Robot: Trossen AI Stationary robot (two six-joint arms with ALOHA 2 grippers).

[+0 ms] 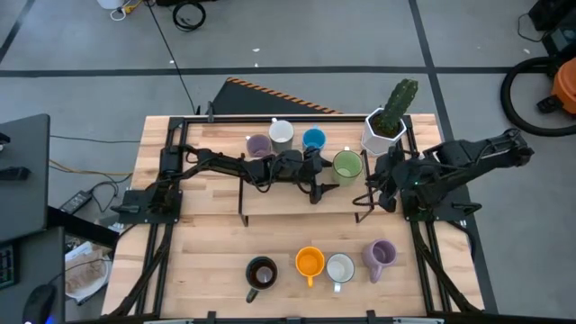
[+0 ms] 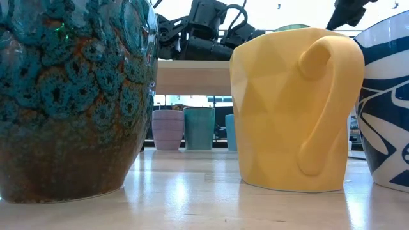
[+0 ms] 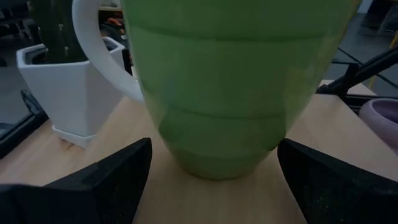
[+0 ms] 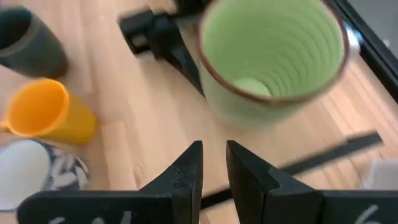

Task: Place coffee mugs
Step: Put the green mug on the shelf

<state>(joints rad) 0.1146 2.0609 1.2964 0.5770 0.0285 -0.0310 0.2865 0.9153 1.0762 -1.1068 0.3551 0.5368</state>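
Wooden shelf [image 1: 288, 191] | green mug [image 1: 347, 165] beside cactus pot [image 1: 382, 135] | left gripper [image 1: 317, 180] spread wide | right gripper [image 1: 367, 200] nearly closed, empty

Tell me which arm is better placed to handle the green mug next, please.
Probably the left. Its end effector is open, with one finger on each side of the green mug on the raised shelf. The right end effector is nearly shut and stays short of the mug.

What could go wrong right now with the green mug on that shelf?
The left gripper is open right at the green mug, so closing off-centre might push it along the shelf into the cactus pot beside it. The right gripper, nearly shut, hangs close over the same mug and might collide with the left arm.
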